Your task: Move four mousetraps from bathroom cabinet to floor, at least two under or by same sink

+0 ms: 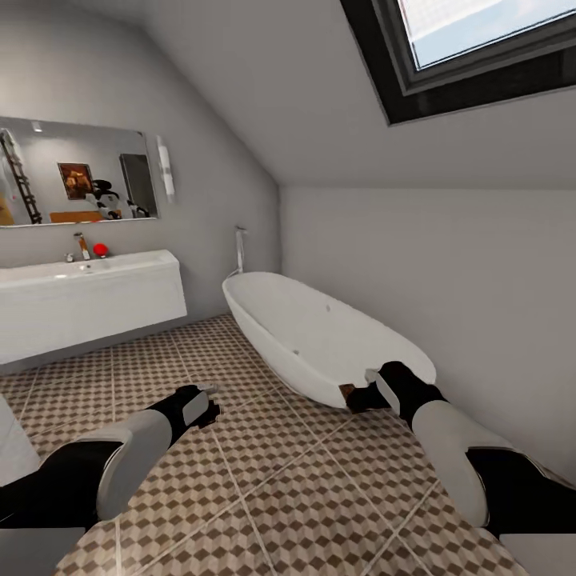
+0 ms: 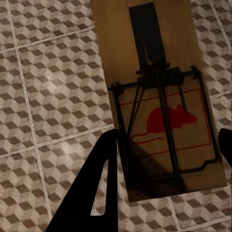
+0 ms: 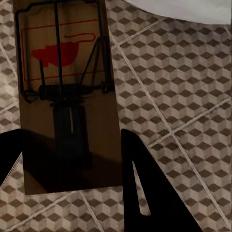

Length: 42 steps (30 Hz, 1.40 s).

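Note:
Each gripper carries a mousetrap above the bathroom floor [image 1: 280, 488]. My left gripper [image 1: 205, 402] [image 2: 169, 140] is shut on a brown wooden mousetrap [image 2: 164, 106] with a red mouse print and a black wire spring. Near the bathtub's closer end, my right gripper [image 1: 357, 394] [image 3: 70, 135] is shut on a second mousetrap [image 1: 347, 392] [image 3: 67, 92]. The bathroom sink [image 1: 88, 268], a white basin with a chrome tap on a white vanity, stands against the left wall, well beyond the left gripper. The cabinet is under the sink.
An oval white bathtub [image 1: 320, 336] sits along the right wall under a sloped ceiling with a skylight [image 1: 480, 32]. A mirror [image 1: 76, 172] hangs over the sink. Open tiled floor lies between the vanity, the tub and me.

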Tool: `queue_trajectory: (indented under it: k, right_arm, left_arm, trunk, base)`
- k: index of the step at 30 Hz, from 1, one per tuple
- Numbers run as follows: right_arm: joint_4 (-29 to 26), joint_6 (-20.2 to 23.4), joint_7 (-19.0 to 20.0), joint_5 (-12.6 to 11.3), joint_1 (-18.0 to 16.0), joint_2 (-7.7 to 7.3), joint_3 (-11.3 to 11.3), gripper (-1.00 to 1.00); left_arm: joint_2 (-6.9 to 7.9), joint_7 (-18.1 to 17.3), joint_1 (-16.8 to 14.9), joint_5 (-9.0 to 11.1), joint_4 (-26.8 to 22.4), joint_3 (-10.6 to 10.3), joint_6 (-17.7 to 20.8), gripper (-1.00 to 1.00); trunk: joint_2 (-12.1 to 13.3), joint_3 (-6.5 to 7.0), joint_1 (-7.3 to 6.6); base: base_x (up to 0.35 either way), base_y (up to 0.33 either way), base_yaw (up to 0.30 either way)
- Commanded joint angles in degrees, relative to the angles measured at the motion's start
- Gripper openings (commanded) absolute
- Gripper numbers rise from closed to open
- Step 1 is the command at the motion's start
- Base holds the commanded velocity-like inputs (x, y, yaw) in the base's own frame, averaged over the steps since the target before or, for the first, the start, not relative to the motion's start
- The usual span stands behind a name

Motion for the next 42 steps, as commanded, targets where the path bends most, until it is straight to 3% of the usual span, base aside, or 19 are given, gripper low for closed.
queue_trajectory:
  k: [1,29,42]
  right_arm:
    - [-0.1,0.3,0.1,0.3,0.0,0.0,-0.1,-1.0]
    - [0.0,0.3,-0.3,0.1,0.0,0.04,-0.1,-1.0]
    - [0.9,0.1,-0.5,0.6,0.0,1.49,-0.1,-1.0]
  left_arm:
    - [-0.03,0.4,0.0,0.1,0.0,0.1,0.2,-1.0]
    - [-0.11,0.4,0.0,0.1,0.0,0.1,0.2,-1.0]
    - [-0.11,0.4,0.0,0.1,0.0,0.1,0.2,-1.0]
  trunk:
    - [0.0,-0.07,0.03]
    - [0.0,-0.91,0.03]
    - [0.0,-1.22,0.03]
  base:
    - [0.319,0.0,0.259]
    - [0.319,0.0,0.103]
    - [0.319,0.0,0.089]
